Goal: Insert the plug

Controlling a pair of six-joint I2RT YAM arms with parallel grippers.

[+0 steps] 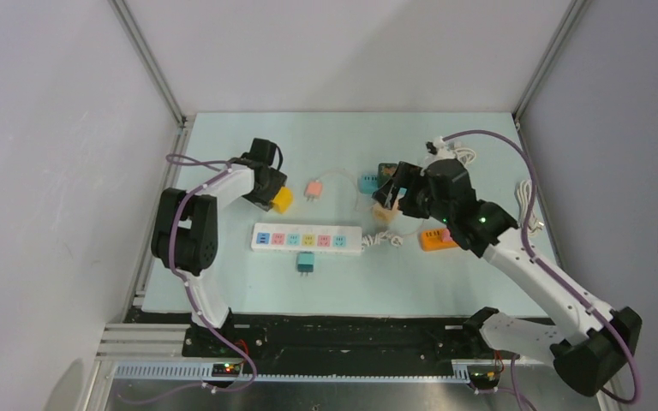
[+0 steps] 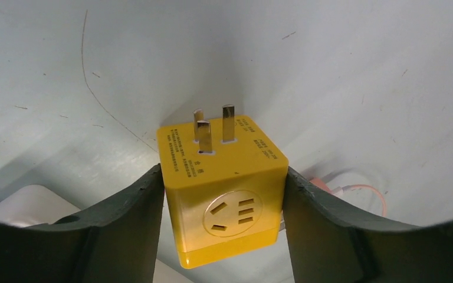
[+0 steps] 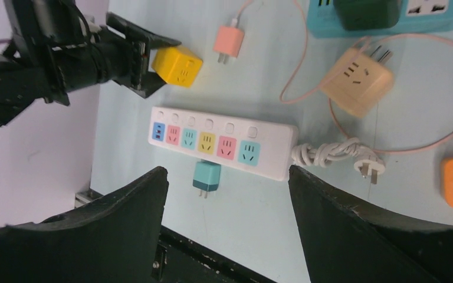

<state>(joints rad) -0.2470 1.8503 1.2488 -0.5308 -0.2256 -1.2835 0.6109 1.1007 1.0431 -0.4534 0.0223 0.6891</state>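
left arm stretches low over the table (image 1: pixel 411 145), gripper (image 2: pixel 223 174) clamped on the yellow cube (image 2: pixel 230 203); right arm arches higher, gripper (image 3: pixel 227 172) wide, empty

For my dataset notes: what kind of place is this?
Probably a robot test cell: plain white walls on aluminium posts, a pale table with a white multi-socket power strip and yellow cube adapter.

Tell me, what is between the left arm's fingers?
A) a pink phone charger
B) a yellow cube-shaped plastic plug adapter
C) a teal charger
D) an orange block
B: in the left wrist view, the yellow cube-shaped plastic plug adapter sits between the left arm's fingers, which touch its two sides.
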